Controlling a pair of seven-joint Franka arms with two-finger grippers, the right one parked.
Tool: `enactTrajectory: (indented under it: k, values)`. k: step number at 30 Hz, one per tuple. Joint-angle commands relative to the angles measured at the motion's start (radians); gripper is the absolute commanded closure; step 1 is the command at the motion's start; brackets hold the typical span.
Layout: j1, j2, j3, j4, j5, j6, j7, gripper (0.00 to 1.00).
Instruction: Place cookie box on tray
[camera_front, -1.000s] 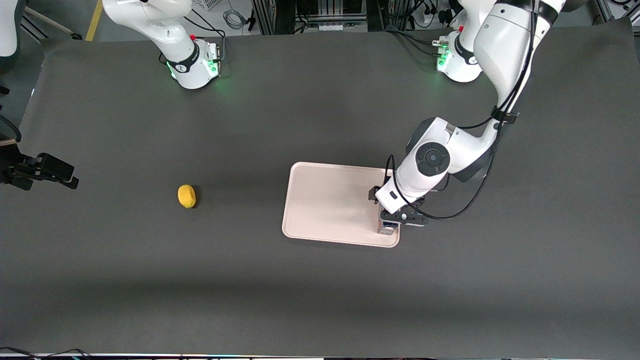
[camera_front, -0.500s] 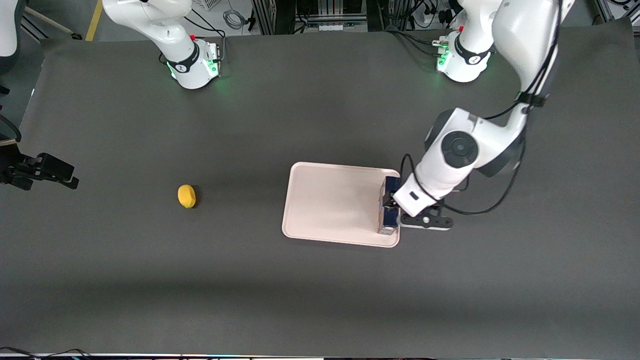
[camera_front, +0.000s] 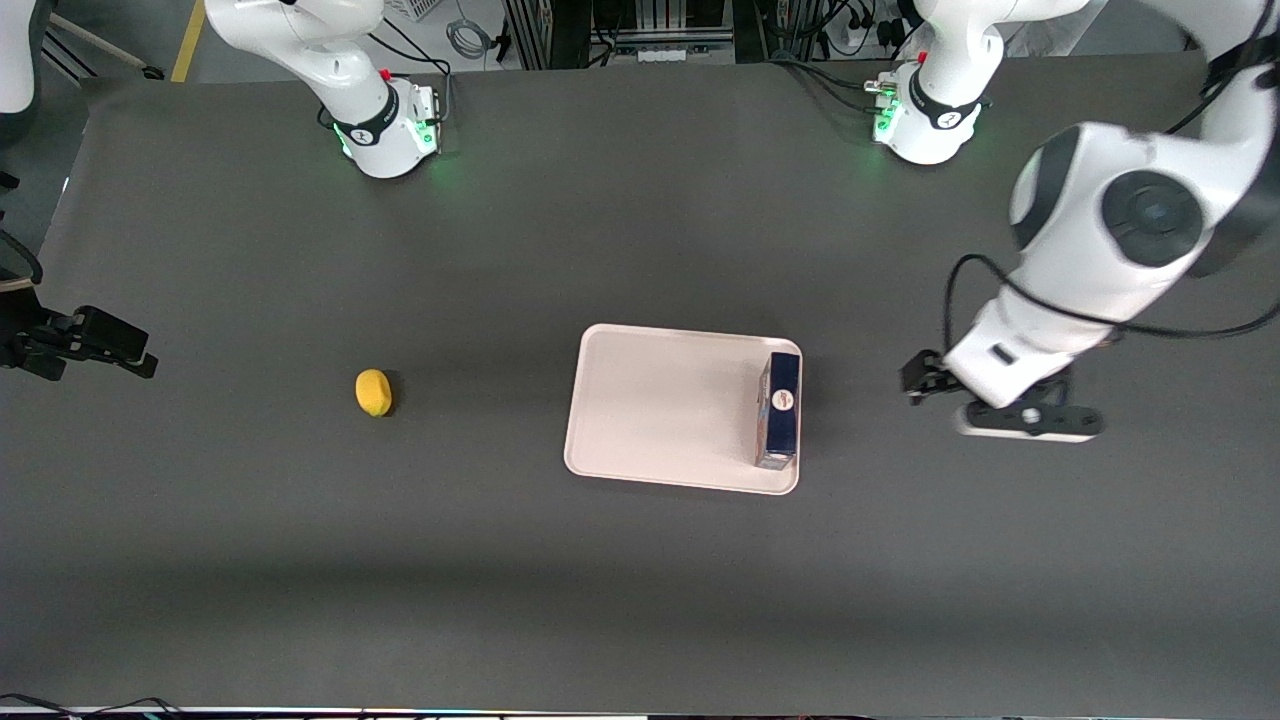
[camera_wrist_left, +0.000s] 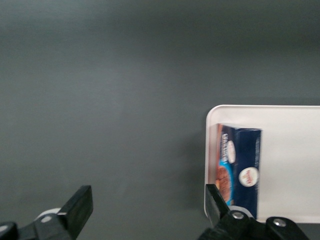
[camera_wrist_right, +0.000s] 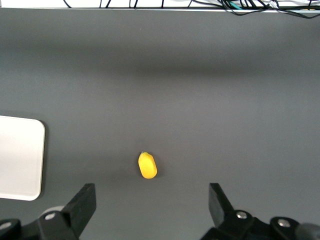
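The cookie box, dark navy with cookie pictures and a round white-red logo, stands on its long side on the tray, right along the tray's rim toward the working arm's end. Nothing holds it. My left gripper hangs over bare mat, well apart from the tray, toward the working arm's end. In the left wrist view the gripper is open and empty, with the cookie box and the tray beside one fingertip.
A small yellow rounded lump lies on the dark mat toward the parked arm's end; it also shows in the right wrist view, with a corner of the tray. Both arm bases stand along the table's edge farthest from the front camera.
My left gripper has let go of the cookie box, risen and moved away from the tray toward the working arm's end. The box stays standing on the tray.
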Motion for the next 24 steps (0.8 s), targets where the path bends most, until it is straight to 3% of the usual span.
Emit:
enactTrajectory:
  k: [1, 4, 9, 24]
  values:
    - [0.049, -0.104, 0.017, -0.016, -0.016, -0.094, 0.075, 0.00]
    - [0.082, -0.144, 0.018, -0.016, -0.025, -0.138, 0.137, 0.00]
    - [0.116, -0.209, 0.087, -0.016, -0.137, -0.206, 0.200, 0.00]
    - [0.136, -0.320, 0.106, -0.022, -0.139, -0.362, 0.245, 0.00]
